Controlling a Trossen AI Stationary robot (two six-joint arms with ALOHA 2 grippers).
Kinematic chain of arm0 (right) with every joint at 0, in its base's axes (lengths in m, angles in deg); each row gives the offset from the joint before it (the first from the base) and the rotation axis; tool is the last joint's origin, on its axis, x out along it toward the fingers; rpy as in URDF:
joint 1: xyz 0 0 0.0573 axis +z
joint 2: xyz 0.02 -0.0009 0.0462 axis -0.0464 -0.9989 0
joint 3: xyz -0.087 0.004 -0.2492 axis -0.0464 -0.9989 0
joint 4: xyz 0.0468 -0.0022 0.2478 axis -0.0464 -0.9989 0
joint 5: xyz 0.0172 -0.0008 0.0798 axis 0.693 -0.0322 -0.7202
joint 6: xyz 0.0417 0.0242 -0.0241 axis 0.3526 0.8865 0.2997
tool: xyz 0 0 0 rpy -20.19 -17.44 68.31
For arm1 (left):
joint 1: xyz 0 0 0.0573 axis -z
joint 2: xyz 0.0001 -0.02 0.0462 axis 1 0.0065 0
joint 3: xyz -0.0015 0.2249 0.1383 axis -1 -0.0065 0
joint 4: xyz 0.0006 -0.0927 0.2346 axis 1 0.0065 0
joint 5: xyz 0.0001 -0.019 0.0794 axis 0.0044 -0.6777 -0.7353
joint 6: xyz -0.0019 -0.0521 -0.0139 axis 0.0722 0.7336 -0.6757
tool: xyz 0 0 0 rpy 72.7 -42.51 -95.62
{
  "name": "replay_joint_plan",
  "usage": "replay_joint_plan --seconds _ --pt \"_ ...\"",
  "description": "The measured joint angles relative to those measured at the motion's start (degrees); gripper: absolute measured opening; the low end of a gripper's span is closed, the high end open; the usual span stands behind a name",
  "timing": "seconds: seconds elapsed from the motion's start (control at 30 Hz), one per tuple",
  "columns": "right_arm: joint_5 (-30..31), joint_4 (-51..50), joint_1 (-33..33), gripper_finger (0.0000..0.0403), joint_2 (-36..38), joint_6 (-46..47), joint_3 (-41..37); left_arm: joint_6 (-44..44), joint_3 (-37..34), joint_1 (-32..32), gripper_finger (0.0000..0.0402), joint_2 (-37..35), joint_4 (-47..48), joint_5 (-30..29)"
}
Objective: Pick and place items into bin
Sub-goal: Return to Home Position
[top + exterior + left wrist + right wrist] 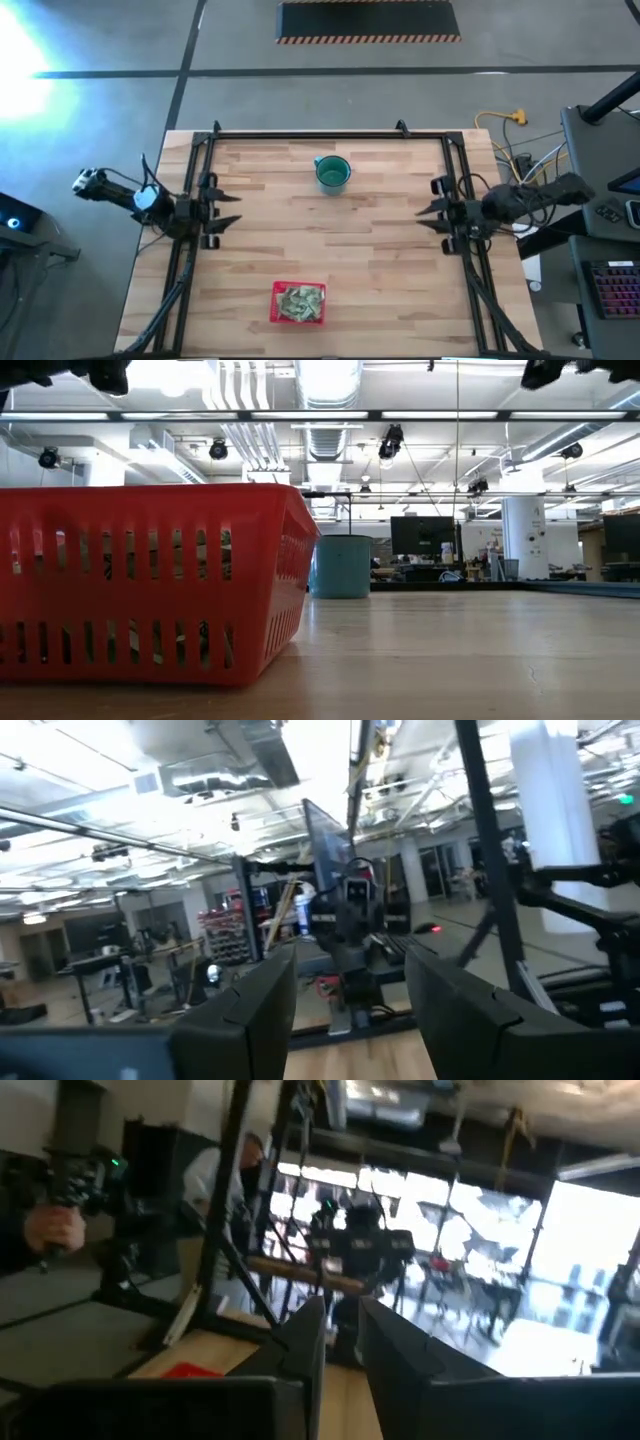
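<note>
From above, both arms sit pulled back to the side rails of the wooden table (380, 260). The left gripper (232, 207) is at the left edge and the right gripper (425, 203) at the right edge, pointing at each other across bare boards. The red bin (274, 305) stands near the front edge, about midway between them and well apart from both. The pale green and whitish packets (300, 303) are heaped inside it. The teal cup (332, 173) stands alone toward the far edge. The wrist cameras show what the overhead one cannot: the left fingers (250, 1010) are partly open with nothing between them. The right fingers (300, 1340) are only a narrow gap apart, also holding nothing. Each camera sees the other arm facing it. At table height the bin fills the left of the view, with bits of packet dimly visible through its wall slots and the cup behind it. Around the table is grey concrete floor, with a black mat edged in hazard stripes (368, 20) and a yellow cable (500, 118). Overhead are ducts and strip lights. In the right wrist view a person's hand (55, 1228) grips a dark device off to one side.
</note>
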Motion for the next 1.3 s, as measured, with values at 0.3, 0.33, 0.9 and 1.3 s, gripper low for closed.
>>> replay_joint_plan --seconds 0.3,0.33,0.9,1.3 --pt "-13.65 -2.95 -11.94 0.0056 0.04 4.63 0.56 4.63 0.72 -10.25 0.0171 -7.38 9.91 6.89" --pt "-13.69 -3.09 -12.39 0.0056 0.02 4.79 0.19 5.16 0.7 -10.72 0.0171 -8.36 12.17 6.89" --pt "-7.1 -0.17 -12.89 0.0056 10.86 6.39 -11.2 8.15 -1.9 -11.24 0.0171 -18.94 24.88 6.81" --pt "-8.42 -5.02 -14.47 0.0053 19.01 9.68 -13.69 8.15 -0.21 -13.07 0.0171 -18.72 23.12 7.89"
